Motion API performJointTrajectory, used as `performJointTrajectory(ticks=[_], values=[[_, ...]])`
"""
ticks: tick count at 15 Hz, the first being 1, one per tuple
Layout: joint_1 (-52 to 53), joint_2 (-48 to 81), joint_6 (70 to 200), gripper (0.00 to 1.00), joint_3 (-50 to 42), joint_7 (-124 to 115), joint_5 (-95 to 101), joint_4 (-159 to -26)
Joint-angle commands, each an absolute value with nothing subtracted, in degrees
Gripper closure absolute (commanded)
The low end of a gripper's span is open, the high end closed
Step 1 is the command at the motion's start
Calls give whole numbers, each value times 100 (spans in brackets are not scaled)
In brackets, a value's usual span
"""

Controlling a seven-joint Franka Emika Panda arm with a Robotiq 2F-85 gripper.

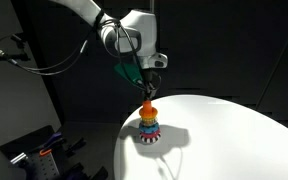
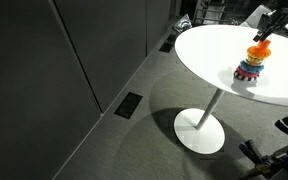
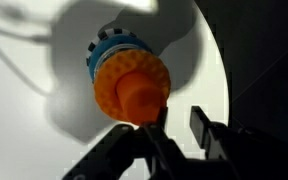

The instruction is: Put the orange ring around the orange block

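The orange ring sits on top of the multicoloured ring-stack toy, around the orange block, a narrow peg poking up through its middle. Ring and peg show in both exterior views, with the toy standing on the round white table. My gripper hangs just above the peg, its fingers apart and holding nothing. One finger is next to the peg's side. In an exterior view my gripper is directly over the toy.
The white table stands on a pedestal base over grey carpet. Its curved edge runs close beside the toy. Dark grey wall panels surround the scene. Equipment stands by the table, and a floor hatch lies near the wall.
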State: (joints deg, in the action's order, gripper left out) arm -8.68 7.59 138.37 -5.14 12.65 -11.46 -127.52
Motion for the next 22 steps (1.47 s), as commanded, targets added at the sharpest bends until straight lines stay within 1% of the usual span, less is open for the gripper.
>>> performJointTrajectory(ticks=[1, 2, 4, 6, 8, 10, 12, 17, 22], values=[[-864, 678, 13856, 87, -503, 1317, -1218, -12776], [-867, 645, 13805, 61, -507, 1318, -1207, -12771], [-869, 561, 13749, 60, -527, 1297, -1148, -12774], [-868, 481, 13714, 47, -556, 1241, -1045, -12771], [-859, 414, 13612, 31, -596, 1134, -880, -12743], [-847, 335, 13388, 14, -656, 968, -557, -12692], [-849, 224, 12985, 1, -703, 828, -240, -12617], [-835, -144, 11797, 0, -738, 612, 221, -12370], [-760, -584, 10674, 0, -659, 374, 169, -12124]])
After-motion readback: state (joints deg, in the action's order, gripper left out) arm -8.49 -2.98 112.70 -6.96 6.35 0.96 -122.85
